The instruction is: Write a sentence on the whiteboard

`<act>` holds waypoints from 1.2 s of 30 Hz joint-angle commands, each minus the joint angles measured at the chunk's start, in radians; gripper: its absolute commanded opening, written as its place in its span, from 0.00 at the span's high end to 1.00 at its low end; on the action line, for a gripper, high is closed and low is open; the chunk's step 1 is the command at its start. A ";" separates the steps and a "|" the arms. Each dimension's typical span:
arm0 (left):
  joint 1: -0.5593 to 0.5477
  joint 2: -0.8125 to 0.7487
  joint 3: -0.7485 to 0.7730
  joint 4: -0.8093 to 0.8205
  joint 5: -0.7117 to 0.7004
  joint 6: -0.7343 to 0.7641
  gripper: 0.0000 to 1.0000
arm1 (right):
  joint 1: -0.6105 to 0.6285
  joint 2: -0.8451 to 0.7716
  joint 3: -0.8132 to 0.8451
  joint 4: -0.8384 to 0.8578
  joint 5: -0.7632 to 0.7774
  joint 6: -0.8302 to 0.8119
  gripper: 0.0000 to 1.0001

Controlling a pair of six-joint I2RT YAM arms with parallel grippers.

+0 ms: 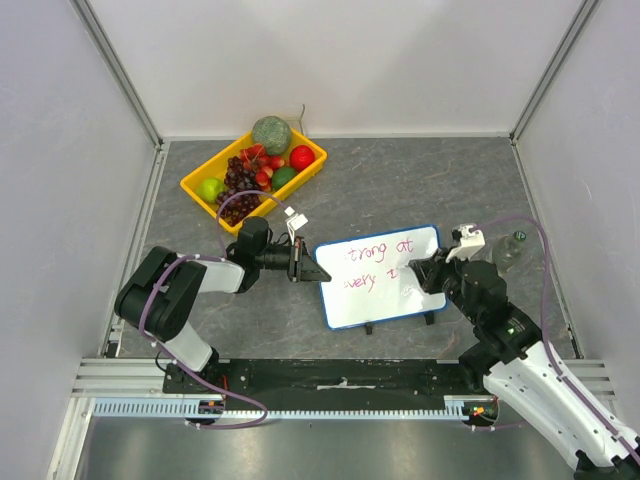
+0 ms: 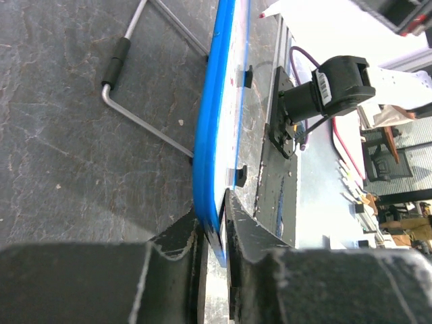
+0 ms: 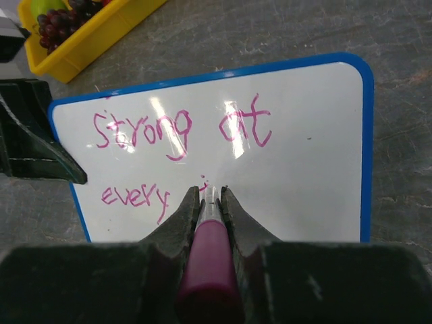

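The whiteboard [image 1: 385,285] with its blue rim stands tilted mid-table. Pink words on it read "Strong at" [image 3: 179,128] above "every" [image 3: 135,198], and a fresh short stroke sits just right of "every". My left gripper [image 1: 313,272] is shut on the whiteboard's left edge [image 2: 209,169], one finger on each face. My right gripper [image 3: 210,196] is shut on a pink marker [image 3: 208,256]. The marker's tip is at the board on the second line. In the top view the right gripper [image 1: 424,274] is over the board's right part.
A yellow bin [image 1: 254,176] of fruit sits at the back left. A clear bottle [image 1: 508,250] stands right of the board. A bent wire stand [image 2: 145,128] lies behind the board in the left wrist view. Grey walls close in the table.
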 commanded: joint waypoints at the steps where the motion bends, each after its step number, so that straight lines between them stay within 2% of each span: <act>1: 0.000 -0.018 -0.018 -0.012 -0.051 0.055 0.76 | -0.001 -0.030 0.078 0.076 -0.028 -0.008 1.00; 8: 0.001 -0.057 -0.074 0.077 -0.057 -0.007 0.53 | -0.003 -0.036 0.108 0.086 -0.062 -0.015 1.00; 11: 0.001 -0.071 -0.119 0.184 -0.060 -0.076 0.45 | -0.001 -0.044 0.103 0.084 -0.062 -0.013 1.00; 16: -0.002 -0.022 -0.174 0.409 -0.054 -0.210 0.42 | -0.001 -0.046 0.092 0.084 -0.065 -0.013 1.00; 22: -0.023 0.123 -0.162 0.695 -0.046 -0.377 0.42 | -0.001 -0.039 0.091 0.087 -0.066 -0.019 1.00; 24: -0.037 0.166 -0.142 0.743 -0.052 -0.403 0.46 | -0.001 -0.039 0.091 0.087 -0.066 -0.021 1.00; 27: -0.054 0.206 -0.125 0.755 -0.075 -0.408 0.59 | -0.001 -0.039 0.088 0.086 -0.066 -0.024 1.00; 33: -0.052 0.199 -0.140 0.686 -0.111 -0.359 0.98 | -0.001 -0.038 0.082 0.078 -0.059 -0.033 1.00; 36: -0.054 0.170 -0.150 0.588 -0.128 -0.313 0.98 | -0.001 -0.035 0.077 0.078 -0.057 -0.042 1.00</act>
